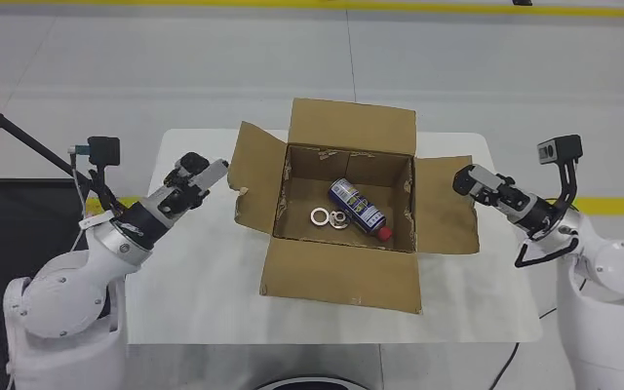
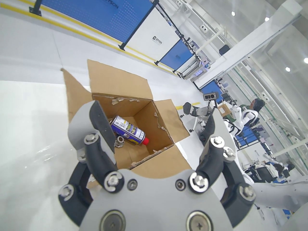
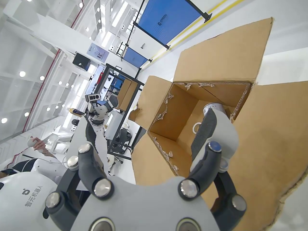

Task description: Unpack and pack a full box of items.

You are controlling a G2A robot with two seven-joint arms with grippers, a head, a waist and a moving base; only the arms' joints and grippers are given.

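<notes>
Centrally, box [image 1: 341,275] on white table [image 1: 195,288], yellow-lined floor [image 1: 146,58]; left gripper [image 2: 154,111], right gripper [image 3: 149,116] released.

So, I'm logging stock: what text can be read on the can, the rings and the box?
Spray can: its blue and yellow label bears print, too small and blurred to read.
Cardboard box: no print shows on it.
Metal rings: no marks to be seen.

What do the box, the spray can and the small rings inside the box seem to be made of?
The box: brown corrugated cardboard, matt, with torn, frayed edges. The spray can: probably metal, with a glossy blue printed label; its red cap looks plastic. The rings: likely metal, silvery and shiny.
</notes>
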